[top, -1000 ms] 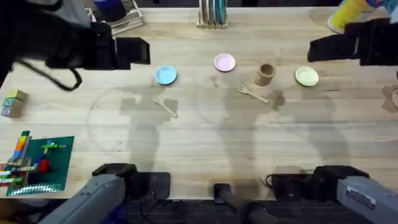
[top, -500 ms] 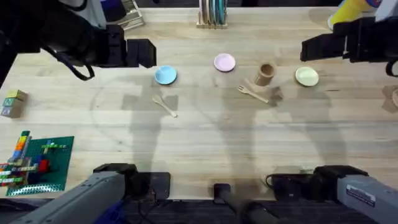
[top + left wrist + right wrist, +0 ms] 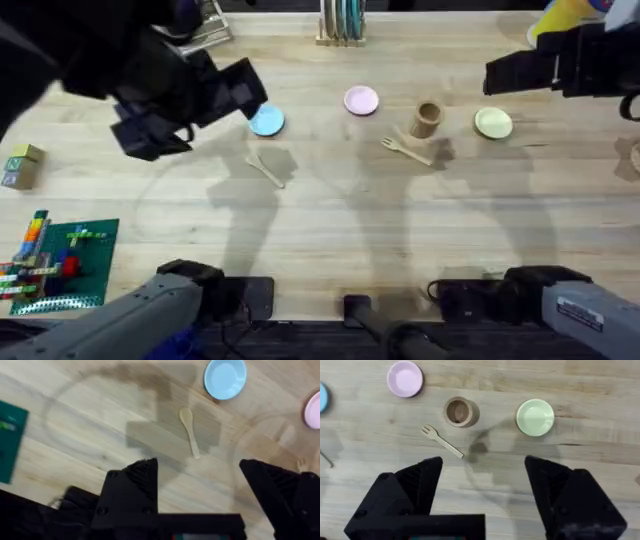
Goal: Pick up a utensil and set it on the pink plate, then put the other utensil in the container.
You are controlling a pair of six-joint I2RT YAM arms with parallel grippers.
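The utensil [image 3: 265, 170], a plain pale wooden stick with a rounded end, lies flat on the table just in front of a light blue plate [image 3: 267, 122]; it also appears as the utensil [image 3: 190, 432] in the left wrist view. The pink plate [image 3: 361, 100] sits at the back centre, with the tan container [image 3: 426, 118] upright to its right. The other utensil, a small fork [image 3: 405, 150], lies in front of the container. My left gripper [image 3: 238, 92] hangs open high above the table, left of the blue plate. At the back right my right gripper [image 3: 512, 72] hovers open, holding nothing.
A pale yellow-green plate [image 3: 493, 122] sits right of the container. A green brick baseplate [image 3: 62, 262] and small wooden blocks [image 3: 22, 165] lie at the left edge. A rack of plates [image 3: 342, 22] stands at the back centre.
My left arm has swung right and turned, now partly covering the blue plate's left side. The right arm shifted slightly left. Utensils, plates and container have not moved.
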